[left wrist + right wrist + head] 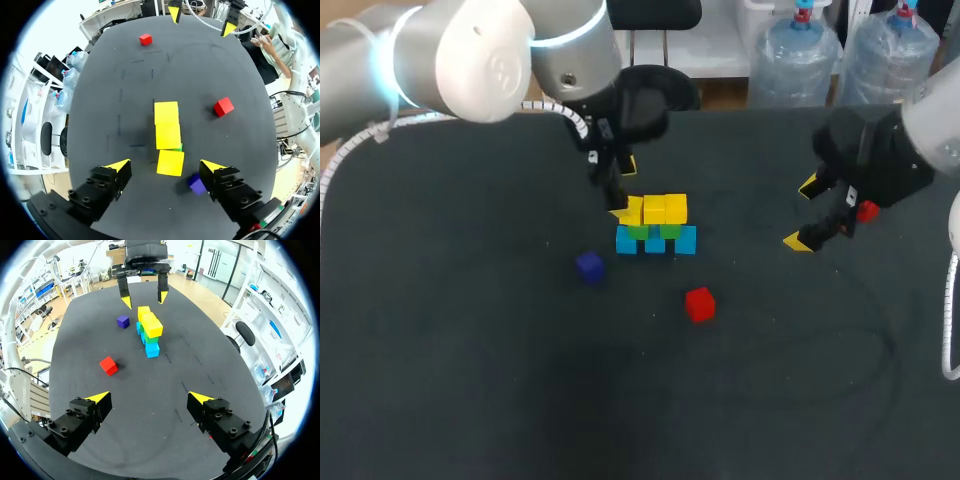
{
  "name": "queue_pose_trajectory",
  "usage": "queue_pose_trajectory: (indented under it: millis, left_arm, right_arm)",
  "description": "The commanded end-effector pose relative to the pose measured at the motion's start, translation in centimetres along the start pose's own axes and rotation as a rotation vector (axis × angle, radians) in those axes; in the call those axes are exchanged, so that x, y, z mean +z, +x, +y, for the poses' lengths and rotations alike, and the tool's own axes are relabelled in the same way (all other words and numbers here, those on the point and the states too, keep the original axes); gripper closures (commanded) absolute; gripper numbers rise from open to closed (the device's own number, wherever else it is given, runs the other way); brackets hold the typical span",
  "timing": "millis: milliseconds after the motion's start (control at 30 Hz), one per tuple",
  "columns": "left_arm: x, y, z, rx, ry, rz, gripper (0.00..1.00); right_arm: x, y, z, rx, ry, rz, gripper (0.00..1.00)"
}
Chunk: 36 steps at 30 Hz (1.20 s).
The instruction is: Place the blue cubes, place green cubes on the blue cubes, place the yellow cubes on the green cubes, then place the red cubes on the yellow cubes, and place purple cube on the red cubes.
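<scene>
The dark worktop (470,380) carries everything, with the left arm (450,60) coming in over its far left part and the right arm (935,120) at its right side. The left tool (620,190) hangs over the left end of the stack with its fingers spread wide; in its wrist view the nearest yellow cube lies between the tips with a gap on either side, so it grips nothing. The right tool (805,213) is well apart from the stack, also open and empty. Near the worktop's middle stands the stack: a row of blue cubes (685,241) at the bottom, green cubes (670,231) on them and three yellow cubes (655,209) in a line on top. One red cube (699,304) lies alone in front of the stack, the other red cube (867,211) just beside the right tool. The purple cube (589,266) sits near the stack's left front corner.
</scene>
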<state>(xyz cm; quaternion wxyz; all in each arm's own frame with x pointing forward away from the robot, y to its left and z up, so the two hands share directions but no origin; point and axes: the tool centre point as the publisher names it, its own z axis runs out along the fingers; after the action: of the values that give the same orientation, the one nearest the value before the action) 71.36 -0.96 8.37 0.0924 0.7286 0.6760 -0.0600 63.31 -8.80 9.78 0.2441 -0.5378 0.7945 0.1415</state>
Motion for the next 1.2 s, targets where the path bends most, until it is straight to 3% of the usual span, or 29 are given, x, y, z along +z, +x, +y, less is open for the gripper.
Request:
queue_pose_trajectory:
  millis: [33, 267, 467, 500, 767, 1200]
  left_arm:
    - [-1.1, 0.2, -0.7, 0.011, -0.021, -0.007, 0.11]
    - [-2.5, 0.6, -0.9, 0.016, -0.039, -0.022, 0.18]
    - [-2.9, 1.6, -1.2, 0.005, -0.052, -0.022, 0.77]
    - [-2.9, 1.8, -1.2, 0.002, -0.051, -0.022, 1.0]
    - [-1.4, 3.2, -1.5, -0.024, -0.025, 0.006, 1.0]
    - [0.7, 3.8, -1.8, -0.043, 0.023, 0.019, 1.0]
  right_arm:
    - [0.1, 0.0, -0.1, -0.001, -0.002, -0.002, 0.0]
    - [0.1, 0.0, -0.1, -0.001, -0.002, -0.002, 0.0]
    - [0.1, 0.0, -0.1, -0.001, -0.002, -0.002, 0.0]
    - [0.1, 0.0, -0.1, -0.001, -0.002, -0.002, 0.0]
    - [0.1, 0.0, -0.1, -0.001, -0.002, -0.002, 0.0]
    - [0.1, 0.0, -0.1, -0.001, -0.002, -0.002, 0.0]
